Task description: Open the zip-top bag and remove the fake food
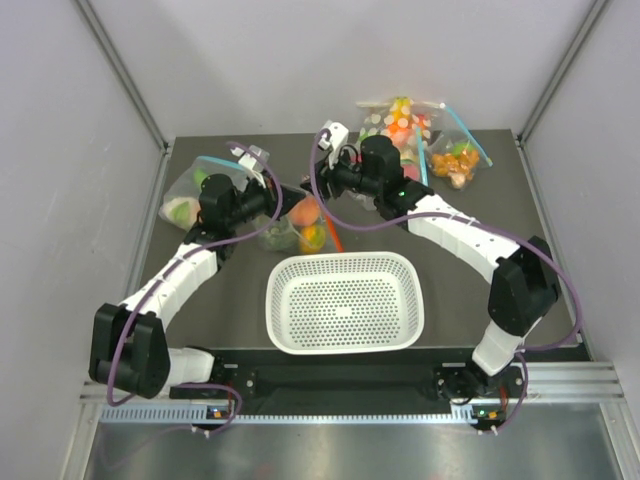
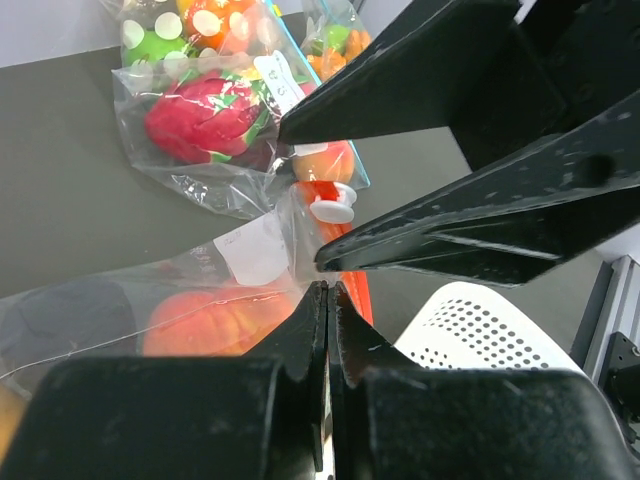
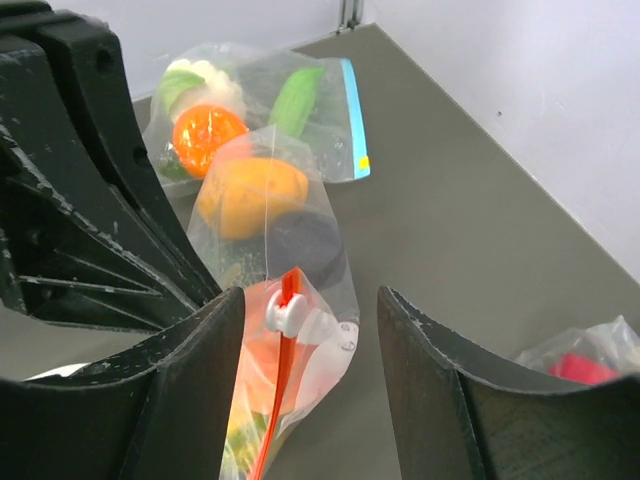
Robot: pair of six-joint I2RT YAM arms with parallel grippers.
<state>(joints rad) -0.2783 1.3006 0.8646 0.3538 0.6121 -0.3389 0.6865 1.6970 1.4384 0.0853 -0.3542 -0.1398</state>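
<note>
The zip-top bag (image 1: 300,225) lies between both grippers behind the basket, its red-orange zip strip (image 3: 280,400) carrying a white slider (image 3: 290,315). Inside I see fake food: an orange-red peach (image 2: 215,320), a yellow-orange mango (image 3: 250,195) and a dark piece (image 3: 305,245). My left gripper (image 2: 328,290) is shut on the bag's clear plastic edge near the mouth; it also shows in the top view (image 1: 272,203). My right gripper (image 3: 310,310) is open, its jaws standing either side of the slider without touching it; it also shows in the top view (image 1: 320,190).
A white perforated basket (image 1: 345,300) sits in front of the bag. Blue-zipped bags of toy food lie at the left (image 1: 192,190), at the back right (image 1: 400,125) and further right (image 1: 460,160). Grey walls enclose the table on three sides.
</note>
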